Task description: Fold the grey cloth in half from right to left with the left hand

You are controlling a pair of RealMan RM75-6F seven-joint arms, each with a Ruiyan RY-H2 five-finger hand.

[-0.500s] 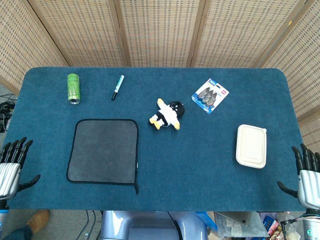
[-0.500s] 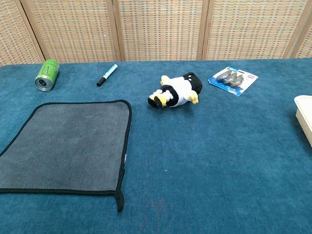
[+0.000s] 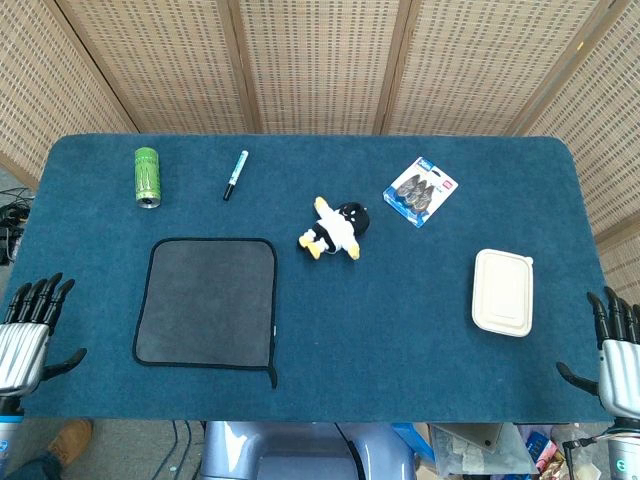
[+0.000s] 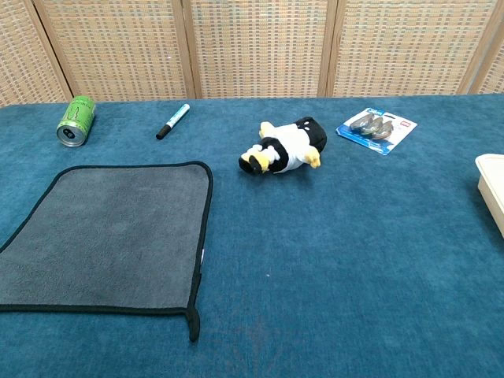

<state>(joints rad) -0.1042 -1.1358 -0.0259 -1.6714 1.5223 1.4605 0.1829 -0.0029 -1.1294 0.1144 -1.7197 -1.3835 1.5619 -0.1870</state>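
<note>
Grey cloth (image 3: 207,303) lay flat and unfolded on the blue surface (image 3: 400,300), left of centre. Left robot hand (image 3: 28,330) hung off the left edge, fingers spread, holding nothing; right robot hand (image 3: 617,352) likewise, right edge.

- Our head view looks steeply down over the whole tabletop (image 3: 420,330).
- Our chest view sits low and near, facing the far screen; both share the grey cloth (image 4: 110,236).

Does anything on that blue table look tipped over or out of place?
Yes, mildly. The green can lies on its side at the far left, and the toy penguin lies flat mid-table. The grey cloth is spread flat, with a small tab jutting from its near right corner.
</note>
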